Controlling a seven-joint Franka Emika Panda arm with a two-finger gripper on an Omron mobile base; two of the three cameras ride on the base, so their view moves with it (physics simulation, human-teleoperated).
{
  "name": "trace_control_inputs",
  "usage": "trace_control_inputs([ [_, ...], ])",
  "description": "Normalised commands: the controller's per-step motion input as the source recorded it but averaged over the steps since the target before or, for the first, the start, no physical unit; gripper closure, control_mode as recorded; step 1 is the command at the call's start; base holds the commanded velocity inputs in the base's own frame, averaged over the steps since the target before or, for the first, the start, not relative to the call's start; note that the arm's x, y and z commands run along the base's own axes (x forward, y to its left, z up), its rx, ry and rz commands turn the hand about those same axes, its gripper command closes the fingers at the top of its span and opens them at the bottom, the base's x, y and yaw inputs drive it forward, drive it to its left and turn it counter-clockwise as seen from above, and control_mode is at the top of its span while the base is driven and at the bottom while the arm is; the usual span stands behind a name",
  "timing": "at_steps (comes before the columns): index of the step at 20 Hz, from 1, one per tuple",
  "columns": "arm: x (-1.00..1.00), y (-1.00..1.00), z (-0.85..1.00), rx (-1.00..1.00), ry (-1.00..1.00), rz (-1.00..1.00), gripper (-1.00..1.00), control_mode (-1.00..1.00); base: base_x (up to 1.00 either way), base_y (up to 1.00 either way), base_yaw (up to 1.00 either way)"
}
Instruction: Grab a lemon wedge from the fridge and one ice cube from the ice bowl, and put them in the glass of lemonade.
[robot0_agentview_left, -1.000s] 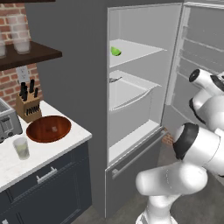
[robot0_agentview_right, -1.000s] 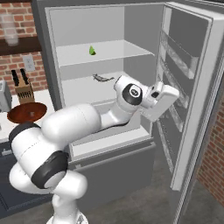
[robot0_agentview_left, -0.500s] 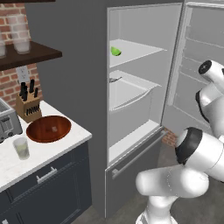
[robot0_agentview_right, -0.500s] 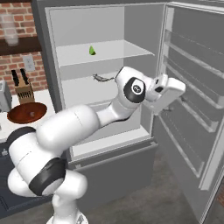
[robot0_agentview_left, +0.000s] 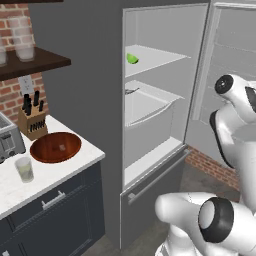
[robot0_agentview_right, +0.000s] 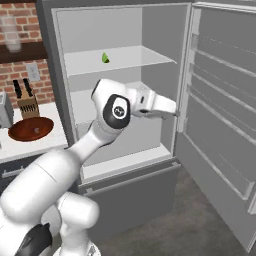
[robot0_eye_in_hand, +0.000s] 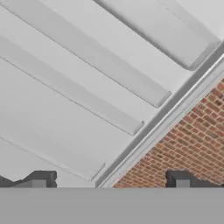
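Swinging wider over the last second, the door of the fridge (robot0_agentview_right: 220, 125) now stands well open, and the arm has carried the gripper (robot0_agentview_right: 172, 109) from the door's inner racks toward the gap between cabinet and door. For the task this means access is gained: the lemon wedge (robot0_agentview_right: 105, 58) lies exposed on the upper shelf, well apart from the gripper, and fetching it is judged the step in hand. The hand view looks along the door's inner racks and a brick wall beyond; its two fingertips (robot0_eye_in_hand: 38, 180) stand far apart with nothing between them, so the jaws are wide and empty. The left base view adds the counter: the ice bowl (robot0_agentview_left: 55, 147) beside the glass of lemonade (robot0_agentview_left: 25, 169), with what is probably the ice cube (robot0_agentview_left: 61, 147), too small to confirm.
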Motion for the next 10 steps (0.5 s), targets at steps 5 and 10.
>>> trace_control_inputs([
  [5,-0.03,1.00,-0.01,0.30,-0.32,0.04,-1.00,-1.00,0.00,0.00,0.00],
  [10,0.02,0.88,-0.09,0.50,-0.06,0.27,-1.00,-1.00,0.00,0.00,0.00],
])
